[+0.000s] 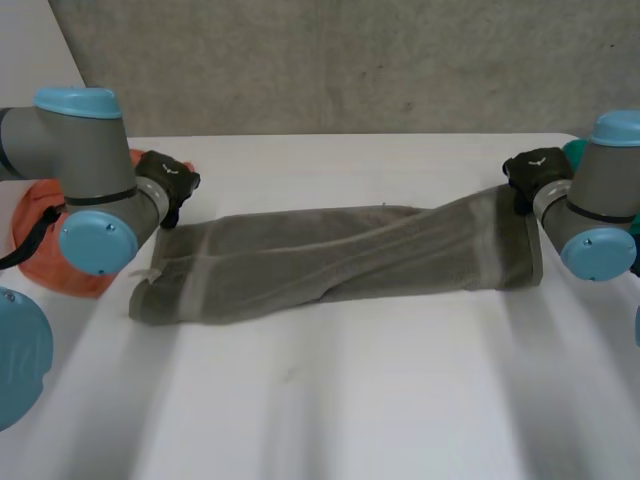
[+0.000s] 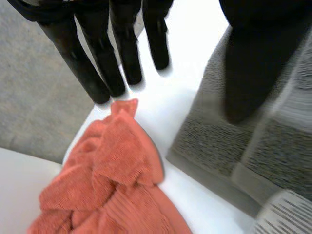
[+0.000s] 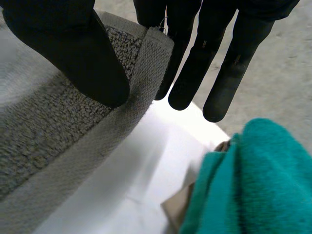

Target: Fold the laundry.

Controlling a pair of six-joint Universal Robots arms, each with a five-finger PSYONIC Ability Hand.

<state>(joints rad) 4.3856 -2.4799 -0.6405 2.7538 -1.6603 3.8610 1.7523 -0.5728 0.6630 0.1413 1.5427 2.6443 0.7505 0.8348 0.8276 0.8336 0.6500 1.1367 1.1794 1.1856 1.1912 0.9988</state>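
Note:
A long grey towel (image 1: 330,260) lies stretched across the white table (image 1: 350,400) from left to right, folded lengthwise. My left hand (image 1: 168,180) hovers at the towel's far left corner. In its wrist view the fingers (image 2: 97,63) are straight over bare table and the thumb stands apart above the towel (image 2: 219,141), gripping nothing. My right hand (image 1: 535,170) is at the towel's right end. There the thumb (image 3: 73,44) presses on the towel's hemmed edge (image 3: 58,131) with the fingers behind it, pinching the cloth.
A crumpled orange cloth (image 1: 40,235) lies at the table's left edge, just beyond my left fingertips (image 2: 112,185). A teal cloth (image 3: 258,180) sits at the right edge behind my right arm (image 1: 575,150). A concrete wall runs behind the table.

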